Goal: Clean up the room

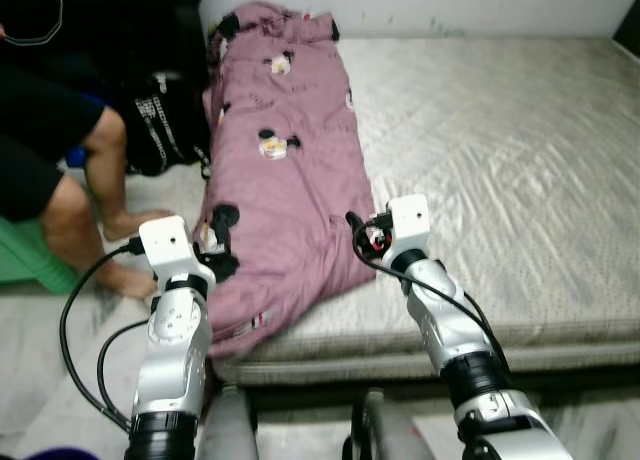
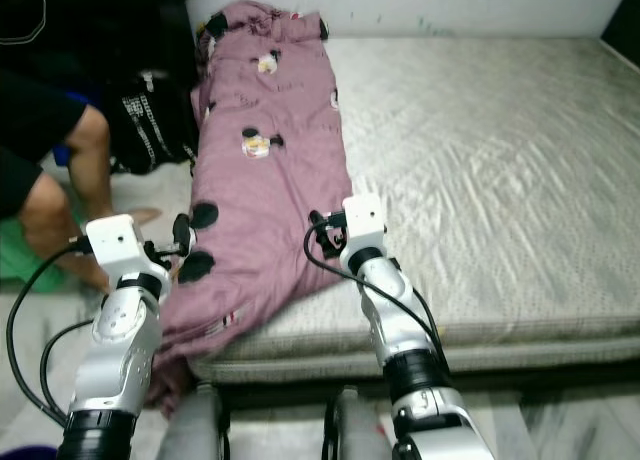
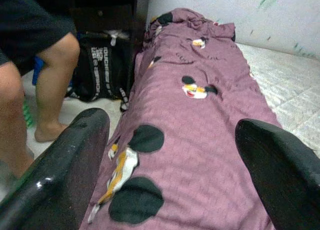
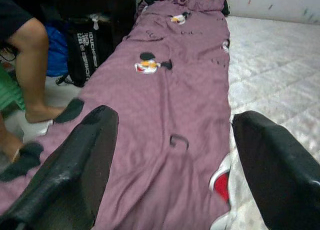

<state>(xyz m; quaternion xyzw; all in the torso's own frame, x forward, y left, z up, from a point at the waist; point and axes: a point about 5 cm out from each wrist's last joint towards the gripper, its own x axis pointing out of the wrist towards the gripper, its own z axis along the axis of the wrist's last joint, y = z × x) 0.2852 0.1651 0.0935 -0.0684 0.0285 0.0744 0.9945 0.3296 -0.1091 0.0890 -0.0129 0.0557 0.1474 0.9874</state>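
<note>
The blanket point(image 1: 285, 170) runs lengthwise straight ahead from both spread grippers, left gripper point(image 1: 222, 242) and right gripper point(image 1: 362, 235), at its near end.

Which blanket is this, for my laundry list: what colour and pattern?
Mauve-pink blanket with black-eared cartoon mouse prints; clearest in the left wrist view.

A person in black shorts point(image 1: 30, 140) sits at the left, bare feet on the pale floor point(image 1: 40, 380). A black bag with white lettering point(image 1: 160, 130) stands just beside the person's leg, against the bed's side, and a green plastic seat point(image 1: 25, 255) shows under the person.
</note>
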